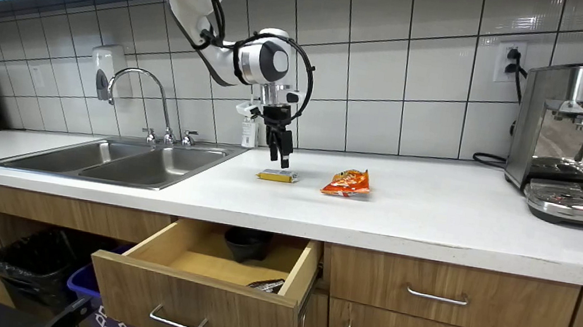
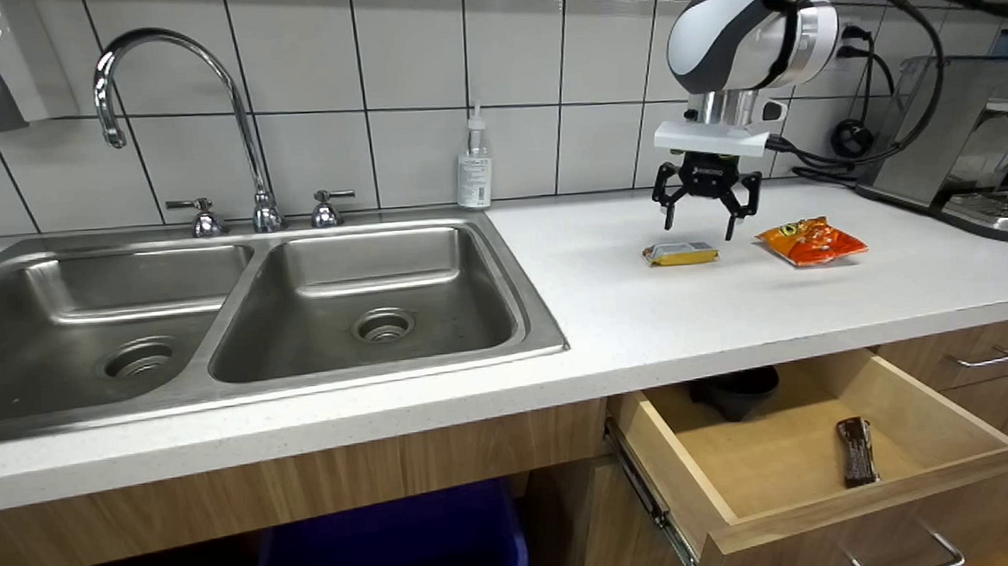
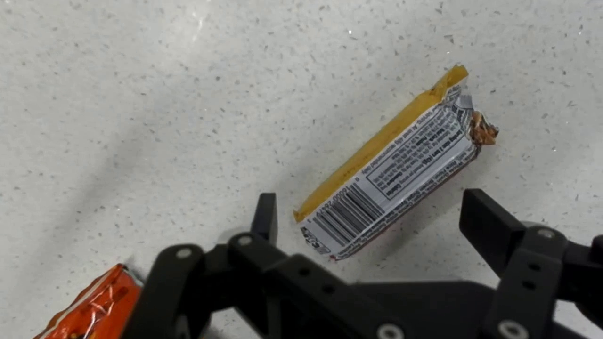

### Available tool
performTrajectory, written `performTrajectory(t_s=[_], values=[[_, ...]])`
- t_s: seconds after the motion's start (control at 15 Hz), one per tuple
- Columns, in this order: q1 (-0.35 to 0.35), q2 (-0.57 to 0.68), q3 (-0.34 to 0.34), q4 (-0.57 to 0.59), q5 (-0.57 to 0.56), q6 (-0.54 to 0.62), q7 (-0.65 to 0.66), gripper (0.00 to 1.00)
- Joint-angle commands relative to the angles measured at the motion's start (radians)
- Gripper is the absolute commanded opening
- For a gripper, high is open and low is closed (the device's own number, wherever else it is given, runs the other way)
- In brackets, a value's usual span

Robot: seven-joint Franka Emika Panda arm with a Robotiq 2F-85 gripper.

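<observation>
My gripper (image 3: 372,212) is open and empty above the white speckled counter. It also shows pointing down in both exterior views (image 1: 279,162) (image 2: 699,228). A wrapped bar with a yellow side and a silver label (image 3: 391,165) lies on the counter close below the fingers. In the wrist view its near end, with a barcode, lies between the fingertips, and it runs diagonally up to the right. The bar also shows in both exterior views (image 1: 276,177) (image 2: 682,255). An orange snack bag (image 1: 348,183) lies beside it (image 2: 811,241), and part shows in the wrist view (image 3: 94,306).
An open drawer (image 1: 204,309) below the counter holds a black bowl (image 2: 737,393) and a dark wrapped bar (image 2: 858,452). A double sink (image 2: 541,337) with a tall faucet (image 1: 166,107), a spray bottle (image 2: 474,172) and an espresso machine (image 1: 526,132) are on the counter.
</observation>
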Motion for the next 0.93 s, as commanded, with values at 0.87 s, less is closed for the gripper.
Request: performTrajectory(t_s=[0.87], values=[[0.005,0.227,-0.008,0.33,0.013,-0.181,0.085,1.0]])
